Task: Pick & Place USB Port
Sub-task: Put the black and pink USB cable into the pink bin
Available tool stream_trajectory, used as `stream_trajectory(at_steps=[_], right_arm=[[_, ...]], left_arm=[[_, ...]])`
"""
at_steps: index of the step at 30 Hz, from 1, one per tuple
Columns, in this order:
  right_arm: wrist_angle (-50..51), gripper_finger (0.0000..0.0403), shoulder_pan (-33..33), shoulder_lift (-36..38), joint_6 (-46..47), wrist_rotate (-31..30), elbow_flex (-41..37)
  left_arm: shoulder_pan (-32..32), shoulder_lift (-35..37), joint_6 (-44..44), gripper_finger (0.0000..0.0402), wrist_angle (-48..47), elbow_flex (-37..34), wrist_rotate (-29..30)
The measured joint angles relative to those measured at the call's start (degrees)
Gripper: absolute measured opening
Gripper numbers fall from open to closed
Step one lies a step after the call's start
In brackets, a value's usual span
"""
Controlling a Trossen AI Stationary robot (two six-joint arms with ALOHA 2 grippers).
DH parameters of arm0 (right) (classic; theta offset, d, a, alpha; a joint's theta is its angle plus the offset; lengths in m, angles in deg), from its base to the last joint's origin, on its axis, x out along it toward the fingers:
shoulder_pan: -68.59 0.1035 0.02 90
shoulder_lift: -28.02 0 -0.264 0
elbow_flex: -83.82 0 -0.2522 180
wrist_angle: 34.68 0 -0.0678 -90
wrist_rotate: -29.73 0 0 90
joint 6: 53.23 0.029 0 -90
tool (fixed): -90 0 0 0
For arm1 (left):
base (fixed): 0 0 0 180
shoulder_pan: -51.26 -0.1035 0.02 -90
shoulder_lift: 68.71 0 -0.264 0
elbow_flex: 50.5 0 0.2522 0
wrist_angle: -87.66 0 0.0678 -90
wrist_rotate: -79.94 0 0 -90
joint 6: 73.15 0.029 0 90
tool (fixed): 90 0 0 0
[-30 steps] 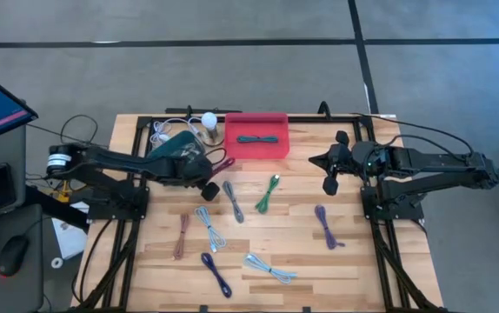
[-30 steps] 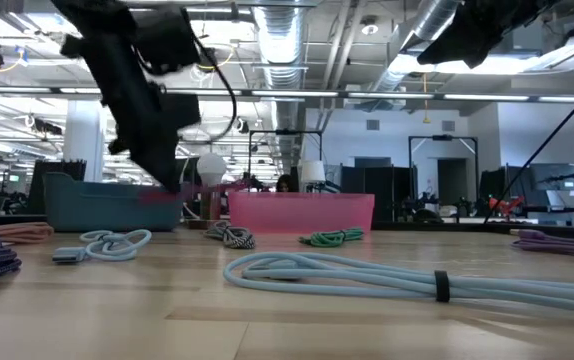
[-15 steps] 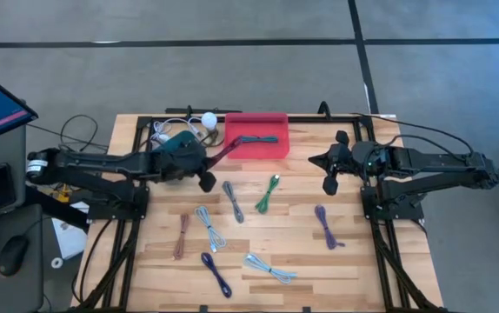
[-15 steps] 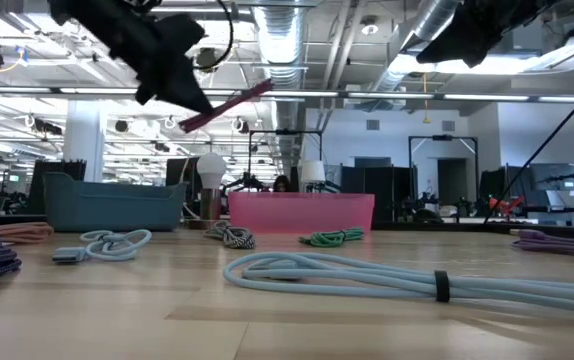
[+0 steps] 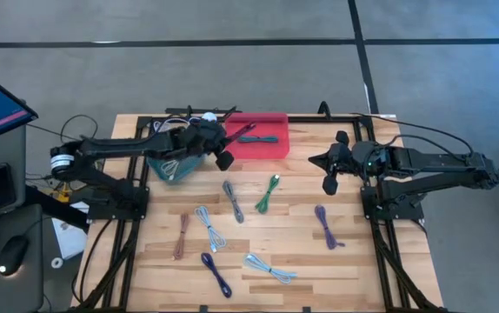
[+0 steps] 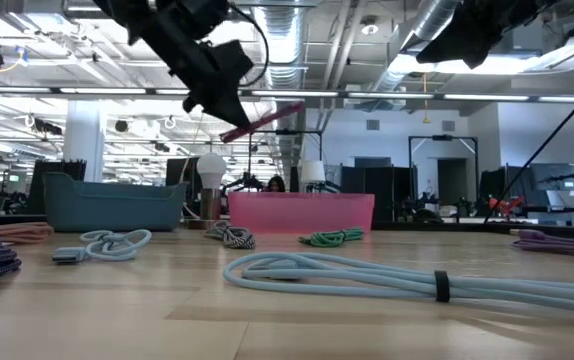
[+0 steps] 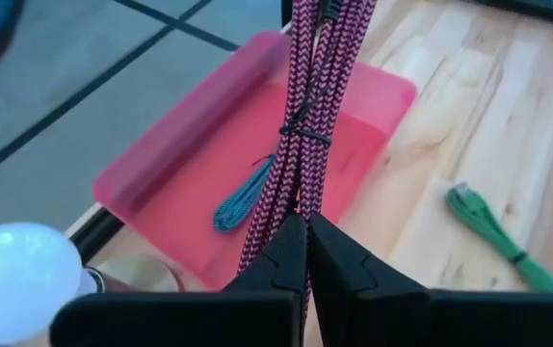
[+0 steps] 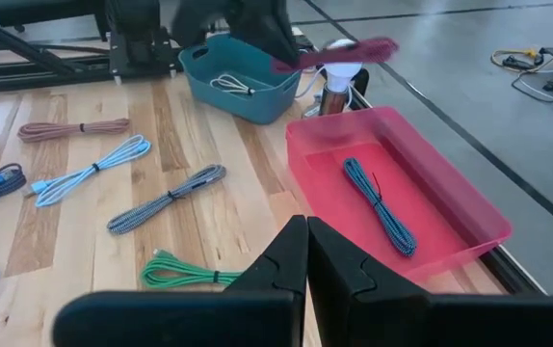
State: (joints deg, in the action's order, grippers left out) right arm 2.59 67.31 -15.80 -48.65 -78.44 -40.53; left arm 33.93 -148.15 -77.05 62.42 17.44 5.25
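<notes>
My left gripper hangs over the left end of the pink tray, shut on a maroon braided cable bundle. The low view shows that bundle high above the table, sticking out of the gripper. A dark teal cable lies flat in the tray. My right gripper is shut on nothing and hovers over the table's right half, right of the tray. My left gripper pinches the maroon bundle between its two fingers at one end. The rest, bound by a thin black tie, runs on past the fingertips. The bundle is lifted clear, slanting over the tray.
A teal bin holding a white cable and a lamp bulb stand left of the tray. Loose bundled cables lie on the wood: grey, green, purple, light blue, brown, and others near the front edge.
My left gripper has risen from just above the table and swung toward the far edge and the right, ending over the tray's left end. It has stayed shut on the maroon cable, which has been lifted clear and carried along.
</notes>
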Motion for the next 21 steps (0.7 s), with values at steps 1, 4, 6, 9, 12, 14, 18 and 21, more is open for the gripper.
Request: stream_trajectory(at_steps=[1, 4, 6, 9, 12, 14, 18, 21], right_arm=[[0.0, 0.0001, 0.0, 0.0, 0.0, 0.0, 0.0], [0.0, 0.0001, 0.0, 0.0, 0.0, 0.0, 0.0], [0.0, 0.0001, 0.0, 0.0, 0.0, 0.0, 0.0], [0.0, 0.0001, 0.0, 0.0, 0.02, 0.0, 0.0], [0.0, 0.0001, 0.0, 0.0, 0.02, 0.0, 0.0], [0.0, 0.0001, 0.0, 0.0, 0.02, 0.0, 0.0], [-0.01, 0.0001, 0.0, 0.0, 0.02, 0.01, 0.0], [-0.01, 0.0001, 0.0, 0.0, 0.02, 0.02, 0.0]], left_arm=[[-0.55, -1.03, 0.61, 0.0004, 0.46, 0.59, -0.62], [-2.16, -3.88, 2.25, 0.0004, 3.12, 1.75, -3.27], [-3.33, -5.84, 3.06, 0.0004, 5.51, 2.45, -5.45], [-5.11, -8.64, 3.65, 0.0005, 7.17, 3.49, -7.89], [-6.52, -11.27, 3.69, 0.0005, 8.04, 4.53, -9.46], [-7.24, -12.67, 3.7, 0.0005, 8.22, 5.04, -9.81], [-8.56, -15.07, 3.69, 0.0005, 10.09, 5.13, -11.1], [-9.33, -16.81, 3.67, 0.0005, 11.51, 5.13, -13.01]])
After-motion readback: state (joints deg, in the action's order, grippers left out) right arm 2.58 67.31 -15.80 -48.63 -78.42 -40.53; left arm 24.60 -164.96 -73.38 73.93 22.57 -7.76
